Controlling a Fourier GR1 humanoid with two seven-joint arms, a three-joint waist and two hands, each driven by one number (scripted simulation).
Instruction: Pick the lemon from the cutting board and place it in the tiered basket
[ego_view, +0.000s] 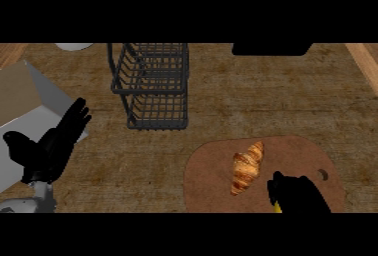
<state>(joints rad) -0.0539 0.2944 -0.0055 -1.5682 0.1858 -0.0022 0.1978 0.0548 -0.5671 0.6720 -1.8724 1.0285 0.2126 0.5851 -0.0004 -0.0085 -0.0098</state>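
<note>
At the lower right edge, the robot's right hand (299, 196) sits low over the cutting board (214, 170), its black fingers curled downward around a small yellow object, the lemon (277, 207) (only a thin sliver of yellow shows beneath the hand, at its left side). The hand hides the rest of the fruit, which is on the near part of the board. Just left of the hand lies a croissant (247, 166), golden brown with ridged, flaky bands, stretched front to back on the board and tilted slightly. The board is a rounded, reddish-brown slab with a small hole near its right edge.

At the lower left, the left hand (50, 145) is open, fingers straight and pointing up, thumb spread to the side, holding nothing. It shows over the edge of a grey and tan boxlike shape (22, 95).

Farther back, near the middle, stands the tiered basket (151, 85), made of dark wire mesh in rectangular levels. It is close to the board. The counter (280, 95) is a mottled brown, worn-looking surface. A black object (272, 48) and a pale round thing (74, 46) are cut off at the far edge.
</note>
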